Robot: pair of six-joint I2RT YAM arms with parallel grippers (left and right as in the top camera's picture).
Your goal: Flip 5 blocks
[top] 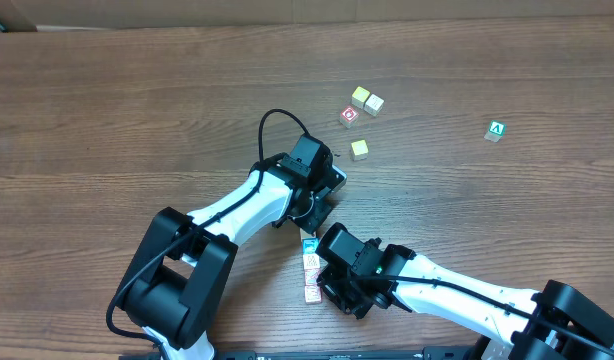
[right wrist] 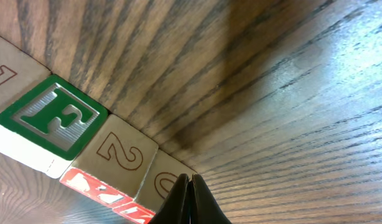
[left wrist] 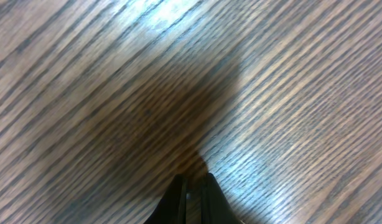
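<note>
My left claw [left wrist: 192,184] and right claw [right wrist: 189,183] are pinched closed, empty. The blocks [right wrist: 119,152] lie rowed; I can't count flips done.

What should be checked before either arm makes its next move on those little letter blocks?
1. The right gripper is shut and empty: ok.
2. The right gripper's tips are at the row of blocks: ok. They are just past the 2 block.
3. The left gripper is shut, empty and over bare table, right by the far end of the row: ok.
4. There is room to tip one block alone: probably not ok. The green F block and the 2 block sit side against side.
5. How many blocks are already flipped: cannot tell.
</note>
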